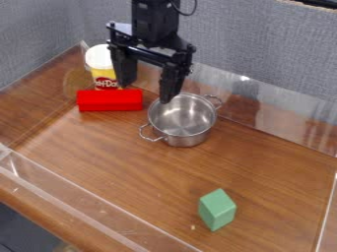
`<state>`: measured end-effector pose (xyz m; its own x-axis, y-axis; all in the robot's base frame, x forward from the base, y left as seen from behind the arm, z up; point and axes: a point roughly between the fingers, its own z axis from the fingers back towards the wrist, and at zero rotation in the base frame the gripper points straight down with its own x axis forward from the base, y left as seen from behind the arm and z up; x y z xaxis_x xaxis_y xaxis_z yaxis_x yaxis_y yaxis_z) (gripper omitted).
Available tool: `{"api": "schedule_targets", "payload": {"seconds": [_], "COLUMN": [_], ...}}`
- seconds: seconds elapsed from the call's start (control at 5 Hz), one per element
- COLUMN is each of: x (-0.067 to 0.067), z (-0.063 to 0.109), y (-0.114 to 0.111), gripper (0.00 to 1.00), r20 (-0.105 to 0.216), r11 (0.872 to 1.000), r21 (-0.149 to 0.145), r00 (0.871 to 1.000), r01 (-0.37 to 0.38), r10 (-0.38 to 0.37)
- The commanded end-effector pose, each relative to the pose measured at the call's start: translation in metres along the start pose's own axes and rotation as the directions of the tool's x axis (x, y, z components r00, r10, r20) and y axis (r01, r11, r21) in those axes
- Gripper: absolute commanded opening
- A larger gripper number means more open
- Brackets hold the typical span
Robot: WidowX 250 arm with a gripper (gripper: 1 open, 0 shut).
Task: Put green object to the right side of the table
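We see the gripper (149, 84) hanging over the back of the table (93, 157), its jaws spread wide and holding nothing, just behind the steel pot (182, 120) and close to the red block (109, 99) and the yellow tub (104, 65). The green object (218, 210) sits near the front edge, toward the front right corner, well apart from the claw.

We judge the task either close to finished or not yet begun (the cube already lies right of centre). If a grasp is wanted, the next move calls for carrying the open claw forward across the table, over the pot, lowering it around the cube and closing.
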<state>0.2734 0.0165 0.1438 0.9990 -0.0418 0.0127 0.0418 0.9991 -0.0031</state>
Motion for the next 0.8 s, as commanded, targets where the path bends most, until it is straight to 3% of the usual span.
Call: {"api": "schedule_targets", "payload": {"seconds": [0.0, 0.6], "x": [-0.003, 0.002], "z": [0.016, 0.006], "y": [-0.005, -0.008], "gripper": [1.0, 1.0], "r20": [0.057, 0.043], "r11": [1.0, 0.999], "r21": [-0.008, -0.029], "r00": [0.998, 0.998], "r01": [0.013, 0.043], "r10": [-0.013, -0.042]}}
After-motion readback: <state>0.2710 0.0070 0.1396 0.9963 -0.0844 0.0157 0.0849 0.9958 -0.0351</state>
